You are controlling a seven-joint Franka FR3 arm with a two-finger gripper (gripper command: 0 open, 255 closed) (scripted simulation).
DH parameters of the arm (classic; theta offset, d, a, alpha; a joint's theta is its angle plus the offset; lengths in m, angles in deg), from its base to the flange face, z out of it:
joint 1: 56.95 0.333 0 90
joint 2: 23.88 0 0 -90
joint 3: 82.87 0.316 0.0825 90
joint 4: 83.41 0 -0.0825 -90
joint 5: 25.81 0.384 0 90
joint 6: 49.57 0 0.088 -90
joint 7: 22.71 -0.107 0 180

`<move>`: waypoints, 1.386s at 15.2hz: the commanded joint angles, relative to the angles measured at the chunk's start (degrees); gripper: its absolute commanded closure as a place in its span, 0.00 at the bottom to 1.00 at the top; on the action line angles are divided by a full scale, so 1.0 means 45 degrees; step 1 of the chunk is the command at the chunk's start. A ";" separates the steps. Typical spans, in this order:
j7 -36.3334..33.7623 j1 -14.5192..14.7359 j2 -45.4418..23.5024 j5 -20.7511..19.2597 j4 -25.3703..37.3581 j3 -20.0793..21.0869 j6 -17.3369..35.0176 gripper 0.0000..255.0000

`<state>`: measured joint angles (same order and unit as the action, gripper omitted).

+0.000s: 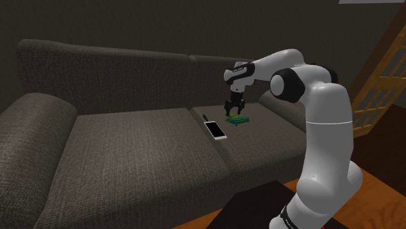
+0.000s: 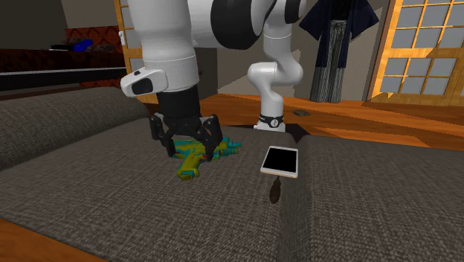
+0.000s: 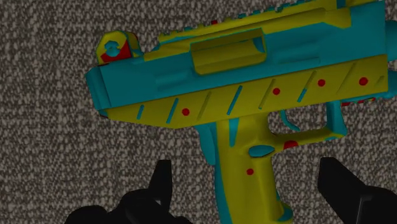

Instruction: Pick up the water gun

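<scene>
The water gun [image 3: 242, 83] is yellow and teal with red dots and lies flat on the dark sofa seat [image 1: 130, 149]. In the wrist view my gripper [image 3: 248, 191] is open, its two fingers [image 3: 162, 184] standing either side of the gun's handle without touching it. From the shoulder view the gripper [image 1: 234, 108] hangs just over the water gun [image 1: 238, 120] on the seat cushion toward that view's right. The second exterior view shows the gripper [image 2: 189, 141] low over the water gun [image 2: 192, 165], fingers spread around it.
A white-edged phone [image 1: 215, 129] [image 2: 280, 161] lies beside the gun near the seam between cushions, with a small dark object [image 2: 275, 191] close by. The sofa backrest [image 1: 117, 71] rises behind. My stand [image 1: 260, 205] sits at the sofa's front.
</scene>
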<state>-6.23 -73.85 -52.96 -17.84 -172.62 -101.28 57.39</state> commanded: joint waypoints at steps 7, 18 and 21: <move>0.0012 -0.0005 -0.0195 0.0063 -0.0160 0.0037 0.0354 1.00; -0.0044 0.0018 0.0133 -0.0046 0.0201 -0.0021 -0.0321 1.00; -0.0074 0.0020 0.0291 -0.0101 0.0485 -0.0051 -0.0755 1.00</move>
<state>-6.46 -73.84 -52.03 -18.18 -170.70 -101.47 54.61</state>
